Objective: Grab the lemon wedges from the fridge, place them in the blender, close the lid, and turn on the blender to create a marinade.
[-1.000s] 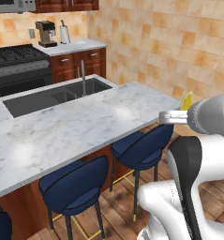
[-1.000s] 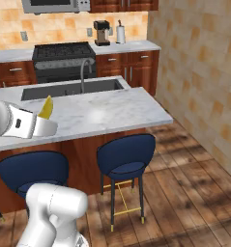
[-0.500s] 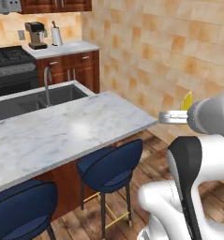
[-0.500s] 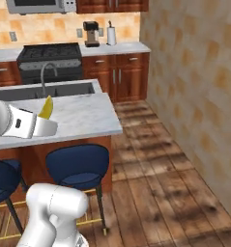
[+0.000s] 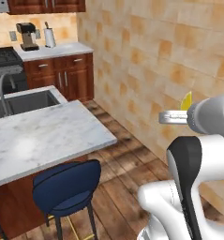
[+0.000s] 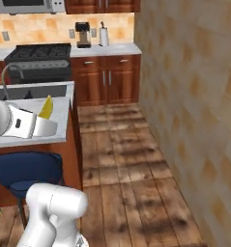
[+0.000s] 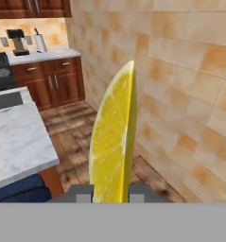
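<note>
One lemon wedge, two stools, one coffee maker.

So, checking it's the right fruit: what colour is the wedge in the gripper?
Bright yellow lemon wedge, clearest in the hand view.

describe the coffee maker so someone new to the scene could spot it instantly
Find the back counter by the tiled wall, right of the black stove. The coffee maker stands there, dark and boxy, beside a white paper towel roll, the only other thing on that counter.
</note>
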You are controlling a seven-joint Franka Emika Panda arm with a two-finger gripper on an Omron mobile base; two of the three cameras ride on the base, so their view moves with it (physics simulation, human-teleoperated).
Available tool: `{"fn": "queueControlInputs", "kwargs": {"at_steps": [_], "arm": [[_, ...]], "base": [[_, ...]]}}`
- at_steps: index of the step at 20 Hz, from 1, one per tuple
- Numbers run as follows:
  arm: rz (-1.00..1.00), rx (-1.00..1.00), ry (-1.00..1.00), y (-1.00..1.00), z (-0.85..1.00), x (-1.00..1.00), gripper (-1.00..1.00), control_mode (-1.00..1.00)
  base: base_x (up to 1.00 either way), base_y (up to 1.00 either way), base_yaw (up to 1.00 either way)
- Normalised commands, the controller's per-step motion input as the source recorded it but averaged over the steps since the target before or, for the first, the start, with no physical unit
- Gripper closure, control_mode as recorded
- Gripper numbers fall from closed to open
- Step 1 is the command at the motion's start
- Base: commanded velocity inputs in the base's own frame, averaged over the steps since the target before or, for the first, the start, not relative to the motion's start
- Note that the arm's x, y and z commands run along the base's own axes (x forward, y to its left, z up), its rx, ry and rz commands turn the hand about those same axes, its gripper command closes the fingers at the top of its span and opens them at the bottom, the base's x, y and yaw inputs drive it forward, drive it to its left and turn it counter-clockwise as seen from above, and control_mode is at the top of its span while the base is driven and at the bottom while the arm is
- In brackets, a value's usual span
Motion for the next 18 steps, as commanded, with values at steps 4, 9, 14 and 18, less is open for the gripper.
{"fn": "queueControlInputs", "kwargs": {"at_steps": [4,9,14,18], "arm": [[0.0,0.0,0.0,0.0,0.0,0.0,1.0,1.0],[0.0,0.0,0.0,0.0,0.0,0.0,1.0,1.0],[0.0,0.0,0.0,0.0,0.0,0.0,1.0,1.0],[0.0,0.0,0.0,0.0,0.0,0.0,1.0,1.0]], "base": [[0.73,-1.0,0.25],[1.0,-0.91,0.34],[1.0,-0.59,0.43],[1.0,-0.57,0.45]]}}
